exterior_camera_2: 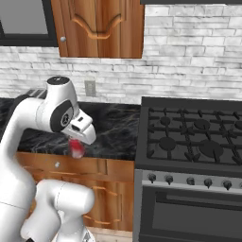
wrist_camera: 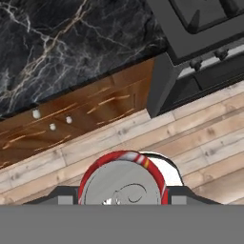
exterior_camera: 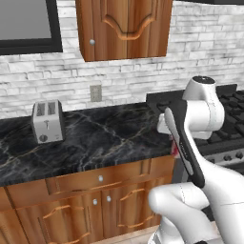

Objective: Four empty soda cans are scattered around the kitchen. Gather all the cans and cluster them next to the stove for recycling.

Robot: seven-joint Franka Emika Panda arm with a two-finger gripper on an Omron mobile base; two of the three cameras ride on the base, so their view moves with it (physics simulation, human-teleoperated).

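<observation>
The gripper is clamped on a red soda can, holding it in the air just off the worktop's front edge, near the stove. An empty can judges light, thin-walled and slippery: grip mid-body, gently, to avoid denting.

Toaster: silver, two slots, set upright on counter near wall, well left of counter's right end.
Counter: black marble, pale and tan veins.
Outlet: grey plate, mounted on wall above counter.
Wall: white brick.
Upper cabinet: brown wood, arched panel, round knob at lower left.
Base cabinets: brown wood, drawers over doors, round pale knobs.
Window: dark frame, upper left.
Floor: light wood planks.
</observation>
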